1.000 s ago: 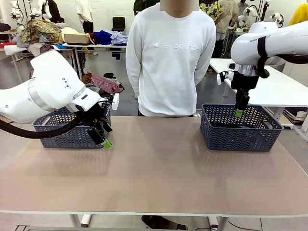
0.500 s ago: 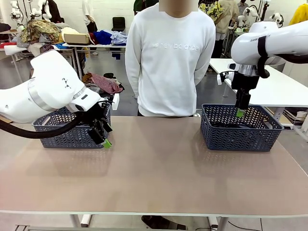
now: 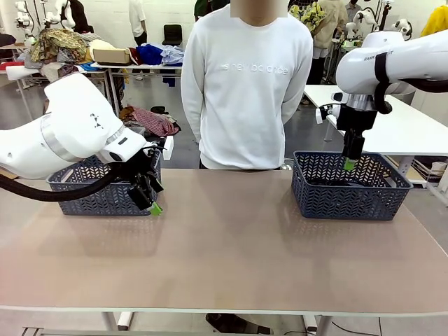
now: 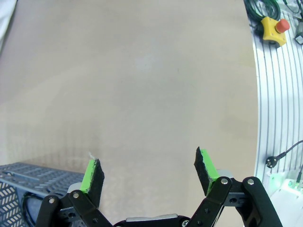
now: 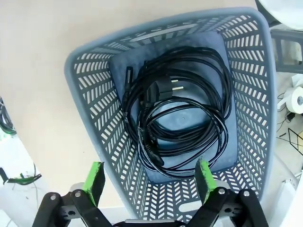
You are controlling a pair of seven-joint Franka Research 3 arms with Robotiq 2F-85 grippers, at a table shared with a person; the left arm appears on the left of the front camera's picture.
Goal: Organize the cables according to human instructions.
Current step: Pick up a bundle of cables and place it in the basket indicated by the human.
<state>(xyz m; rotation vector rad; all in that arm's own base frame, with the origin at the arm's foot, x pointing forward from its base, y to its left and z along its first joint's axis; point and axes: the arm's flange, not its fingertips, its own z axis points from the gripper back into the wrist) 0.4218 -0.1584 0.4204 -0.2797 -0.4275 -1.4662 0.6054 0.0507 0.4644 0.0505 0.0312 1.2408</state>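
Black cables (image 5: 177, 118) lie coiled in overlapping loops, plug ends showing, on the floor of the right grey-blue basket (image 5: 106, 137). My right gripper (image 5: 150, 165) hangs open straight above them, holding nothing; in the front view this right gripper (image 3: 350, 163) points down just over the basket (image 3: 350, 199). Beside the near right corner of the left basket (image 3: 87, 192), my left gripper (image 3: 154, 204) is open and empty. In its wrist view the left gripper (image 4: 149, 163) faces bare tabletop, and a bit of black cord (image 4: 24, 208) shows inside that basket's corner (image 4: 38, 177).
A person in a white sweater (image 3: 245, 84) stands at the far edge of the table between the baskets, hands behind the back. The beige tabletop (image 3: 231, 252) stretches wide between and in front of the baskets. A yellow box with a red button (image 4: 273, 27) sits beyond the table's edge.
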